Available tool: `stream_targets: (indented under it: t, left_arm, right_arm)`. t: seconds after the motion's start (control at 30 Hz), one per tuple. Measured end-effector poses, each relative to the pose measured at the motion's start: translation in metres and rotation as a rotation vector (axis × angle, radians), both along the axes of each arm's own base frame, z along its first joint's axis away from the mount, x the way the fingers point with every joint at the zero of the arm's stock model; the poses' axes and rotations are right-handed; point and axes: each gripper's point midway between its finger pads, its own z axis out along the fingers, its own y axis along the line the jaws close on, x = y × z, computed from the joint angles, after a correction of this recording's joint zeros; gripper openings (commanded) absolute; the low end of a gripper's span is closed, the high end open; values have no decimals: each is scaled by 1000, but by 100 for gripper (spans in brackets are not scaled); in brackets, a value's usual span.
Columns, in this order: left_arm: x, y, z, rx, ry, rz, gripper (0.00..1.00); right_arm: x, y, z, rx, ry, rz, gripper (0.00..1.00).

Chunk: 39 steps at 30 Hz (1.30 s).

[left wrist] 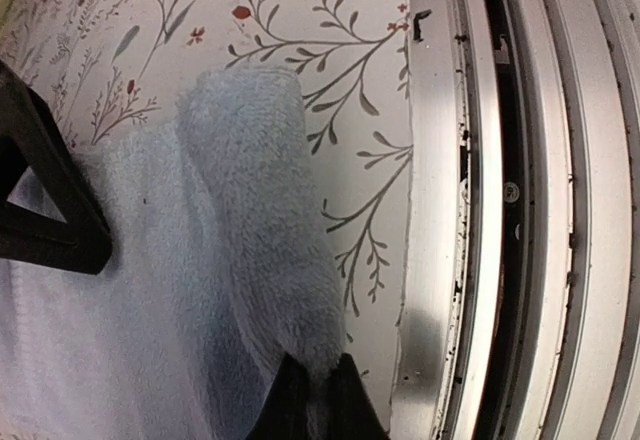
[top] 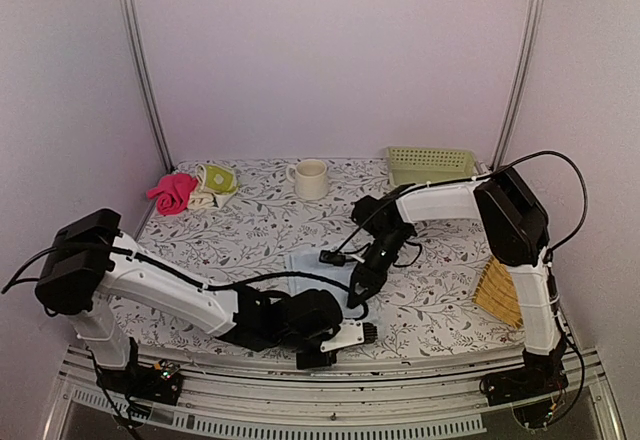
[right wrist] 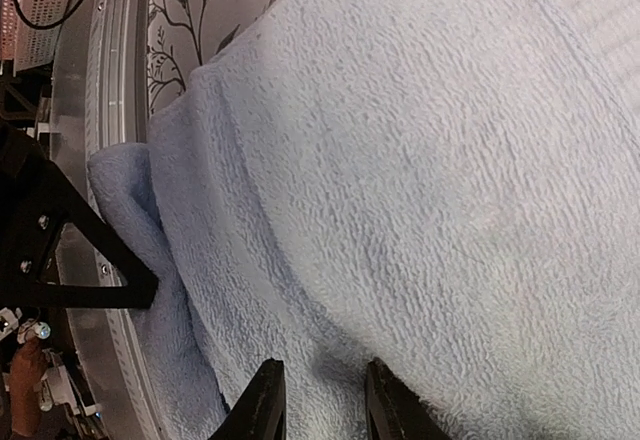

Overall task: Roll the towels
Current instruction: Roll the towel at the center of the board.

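The pale blue terry towel (top: pixel 310 263) lies at the front middle of the table, its near edge folded over into a thick roll (left wrist: pixel 250 210). My left gripper (top: pixel 345 325) is shut on one end of that fold (left wrist: pixel 318 400), close to the table's front rim. My right gripper (top: pixel 358 295) is down on the same towel (right wrist: pixel 420 160), its jaws a little apart with no cloth pinched between them (right wrist: pixel 325 405) yet. The yellow-green and cream towel (top: pixel 215 182) lies crumpled at the back left, away from both grippers.
A pink cloth (top: pixel 172 192) lies beside the patterned towel. A cream mug (top: pixel 311 178) stands at the back middle and a green perforated basket (top: pixel 430 165) at the back right. A yellow bamboo tray (top: pixel 500 295) lies at the right edge. The metal front rail (left wrist: pixel 520 200) runs beside my left gripper.
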Motion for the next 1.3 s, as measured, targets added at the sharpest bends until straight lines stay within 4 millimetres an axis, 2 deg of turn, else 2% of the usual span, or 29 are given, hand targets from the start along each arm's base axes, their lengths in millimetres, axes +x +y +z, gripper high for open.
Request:
stream_targets:
  t: [0.13, 0.23, 0.3, 0.4, 0.47, 0.53, 0.6, 0.63, 0.73, 0.87, 0.97, 1.03, 1.3]
  left_arm:
    - [15, 3, 0, -19, 82, 40, 0]
    - [23, 8, -2, -36, 165, 75, 0]
    - [25, 7, -4, -46, 217, 87, 0]
    - [27, 2, -6, -64, 319, 102, 0]
    - [34, -4, -6, -88, 405, 124, 0]
    - [38, -7, -6, -112, 511, 136, 0]
    - [39, -9, -8, -136, 625, 142, 0]
    - [41, -10, -9, -144, 669, 150, 0]
    - [42, -14, -11, -177, 836, 155, 0]
    - [44, -14, -11, -192, 972, 175, 0]
    - [44, -14, -11, -196, 1006, 192, 0]
    - [44, -14, -11, -199, 1022, 199, 0]
    - [47, -11, -13, -219, 1048, 220, 0]
  right_arm:
    - [4, 5, 6, 20, -7, 3, 37]
    - [10, 2, 23, 58, -37, 8, 38]
    - [18, -1, 51, 107, -87, -2, 38]
    - [31, -9, 129, 249, -223, -38, 39]
    - [29, -19, 182, 357, -331, -49, 38]
    - [11, -35, 233, 476, -453, -46, 38]
    - [-8, -47, 254, 536, -527, -33, 38]
    - [-18, -52, 257, 556, -553, -22, 38]
    - [-39, -62, 234, 537, -570, 15, 40]
    - [-62, -60, 170, 406, -558, 113, 44]
    - [-81, -53, 141, 347, -556, 203, 48]
    - [-86, -45, 129, 327, -580, 248, 50]
    - [-84, -19, 74, 239, -685, 356, 48]
